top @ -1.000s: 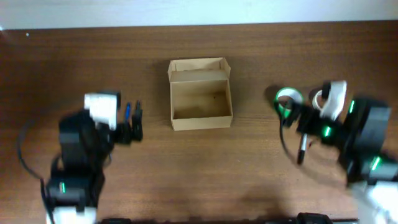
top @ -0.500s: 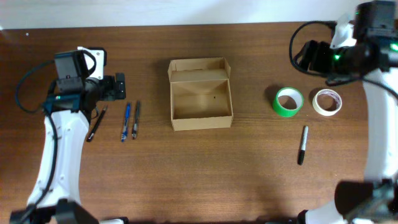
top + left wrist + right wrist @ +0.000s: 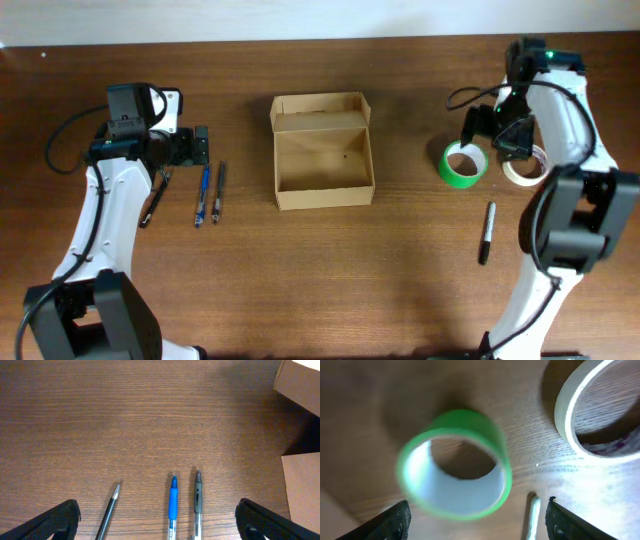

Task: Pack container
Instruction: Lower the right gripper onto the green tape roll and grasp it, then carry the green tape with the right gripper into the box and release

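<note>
Hovering over green tape [image 3: 470, 422]; right gripper [image 3: 477, 512] spread

Pens [image 3: 204, 195] left of the container [image 3: 323, 198], tape rolls [image 3: 463, 181] and marker [image 3: 486, 232] right

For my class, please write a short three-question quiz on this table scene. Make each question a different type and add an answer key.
1. True or false: the cardboard box is open and empty.
2. Multiple choice: in the right wrist view, which of these fills most of the space between the open fingers of the right gripper? A) the green tape roll B) the blue pen C) the cardboard box
3. Count: how many pens lie on the table left of the box, in front of the open left gripper?

Key: 1 true; 2 A; 3 three.
</note>
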